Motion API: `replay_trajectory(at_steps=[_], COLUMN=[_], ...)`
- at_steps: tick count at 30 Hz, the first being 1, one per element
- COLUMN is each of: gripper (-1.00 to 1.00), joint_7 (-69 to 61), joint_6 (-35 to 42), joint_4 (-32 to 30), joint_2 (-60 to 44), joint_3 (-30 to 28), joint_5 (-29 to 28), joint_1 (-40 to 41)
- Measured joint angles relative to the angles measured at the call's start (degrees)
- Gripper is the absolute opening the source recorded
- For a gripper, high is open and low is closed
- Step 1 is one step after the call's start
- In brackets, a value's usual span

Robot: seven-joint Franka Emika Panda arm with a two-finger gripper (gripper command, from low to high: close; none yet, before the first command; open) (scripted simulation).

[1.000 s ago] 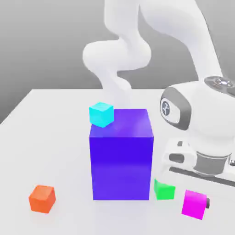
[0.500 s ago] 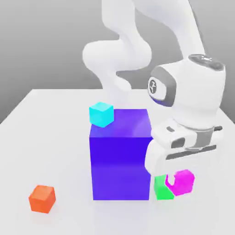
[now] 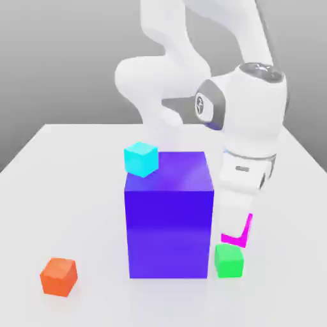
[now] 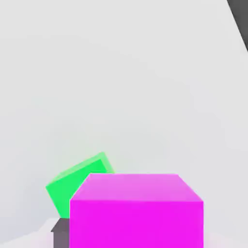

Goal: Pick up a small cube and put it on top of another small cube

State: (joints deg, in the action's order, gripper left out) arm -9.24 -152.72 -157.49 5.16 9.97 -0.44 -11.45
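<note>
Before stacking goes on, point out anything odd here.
The small cyan cube sits at the tall blue-violet block's edge, seemingly overhanging its top, so it looks precariously placed. Nothing looks spilled or damaged.

The arm bends down at the exterior view's right, its gripper [image 3: 236,220] closed and pointing downward.

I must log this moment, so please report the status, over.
Gripper shut on pink cube. Green cube beside blue block, not yet stacked on. Block close by, possible obstacle.
</note>
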Motion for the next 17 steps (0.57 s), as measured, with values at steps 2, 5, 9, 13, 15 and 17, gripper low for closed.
replay_trajectory(at_steps=[2,5,9,13,15,17], gripper=[-1.00,-1.00,-1.00,-1.00,1.00,1.00], joint_7=[-6.90,-12.20,-12.41,-10.47,-9.10,-9.10], joint_6=[-0.18,-1.68,-5.75,-10.64,-12.88,-12.88], joint_4=[-1.43,-2.29,-2.04,-1.92,-1.94,-1.94], joint_2=[1.03,0.27,-3.98,-9.10,-11.46,-11.46], joint_3=[-0.65,-0.93,-1.00,-1.56,-2.26,-2.26], joint_5=[1.51,2.70,2.11,-0.71,-2.60,-2.60], joint_1=[-1.08,-1.86,-1.92,-1.70,-1.89,-1.89])
